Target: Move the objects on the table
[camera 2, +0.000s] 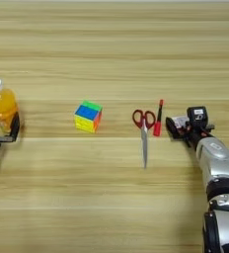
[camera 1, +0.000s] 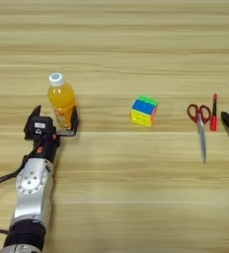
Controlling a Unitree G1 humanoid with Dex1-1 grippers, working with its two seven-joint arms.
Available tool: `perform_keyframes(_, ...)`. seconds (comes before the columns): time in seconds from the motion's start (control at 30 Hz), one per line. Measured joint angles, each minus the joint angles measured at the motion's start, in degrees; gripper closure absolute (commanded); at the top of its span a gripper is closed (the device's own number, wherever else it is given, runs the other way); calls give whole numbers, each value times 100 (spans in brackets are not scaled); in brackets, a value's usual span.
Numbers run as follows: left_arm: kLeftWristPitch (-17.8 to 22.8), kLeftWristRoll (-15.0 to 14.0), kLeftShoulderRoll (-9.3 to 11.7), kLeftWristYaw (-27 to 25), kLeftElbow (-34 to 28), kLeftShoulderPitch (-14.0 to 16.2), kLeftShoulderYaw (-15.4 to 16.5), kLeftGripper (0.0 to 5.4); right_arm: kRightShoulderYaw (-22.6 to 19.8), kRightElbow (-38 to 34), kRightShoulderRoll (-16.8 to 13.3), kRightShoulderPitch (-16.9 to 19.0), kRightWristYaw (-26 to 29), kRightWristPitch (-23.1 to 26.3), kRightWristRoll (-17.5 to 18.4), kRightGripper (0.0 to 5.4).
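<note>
Orange bottle [camera 1: 61, 101], multicoloured cube [camera 1: 144, 110], red-handled scissors [camera 1: 199, 121].

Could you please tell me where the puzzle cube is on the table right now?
The puzzle cube sits on the table near the middle, apart from everything, between the orange drink bottle on the robot's left and the red-handled scissors on its right.

Matt wood table [camera 1: 136, 39] – glossy clear-plastic bottle [camera 1: 61, 101]

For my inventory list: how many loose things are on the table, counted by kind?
Bottle of orange drink: 1
Puzzle cube: 1
Scissors: 1
Red pen: 1
White-and-red card, at the right claw: 1
Total: 5
</note>
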Motion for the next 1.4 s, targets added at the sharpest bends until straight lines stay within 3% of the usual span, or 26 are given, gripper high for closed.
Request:
perform_keyframes(0.23,0,-2,0,-2,0,0,4,0,-15,-211,2,109,-10,9,4,136)
perform_keyframes(0.47,-1,-5,0,-5,0,0,13,0,74,-1484,162,680,-11,275,24,138)
perform_keyframes(0.83,-1,-12,0,-41,5,-1,24,0,201,-2889,397,1061,-107,792,35,138)
perform_keyframes(1.0,-1,-13,0,-46,15,-4,27,0,700,-3478,739,1316,70,995,21,138)
perform_keyframes(1.4,0,-12,-3,-42,16,-5,26,0,1216,-3771,922,1547,334,1028,-74,138)
